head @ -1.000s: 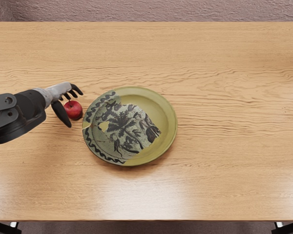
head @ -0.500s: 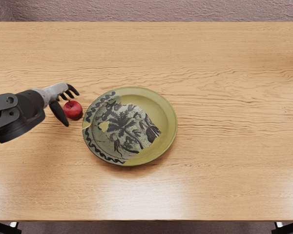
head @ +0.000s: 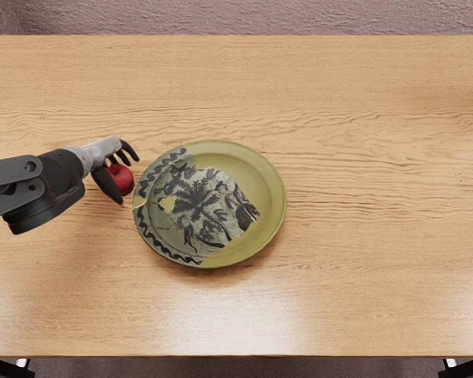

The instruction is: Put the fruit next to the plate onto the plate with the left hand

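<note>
At the plate's [head: 273,178] nine o'clock, the left hand [head: 114,163] has slid in over the apple [head: 125,178], thumb in front, fingers curled on top, not yet pinching it. It sits on the counter [head: 363,118] beside the rim; the lift looks next.

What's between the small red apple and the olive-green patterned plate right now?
Nothing: in the head view only a thin strip of bare wooden table separates the small red apple from the olive-green patterned plate.

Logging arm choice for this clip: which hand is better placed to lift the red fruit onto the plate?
Left. The left hand is at the red fruit beside the plate; the right arm is out of view.
</note>
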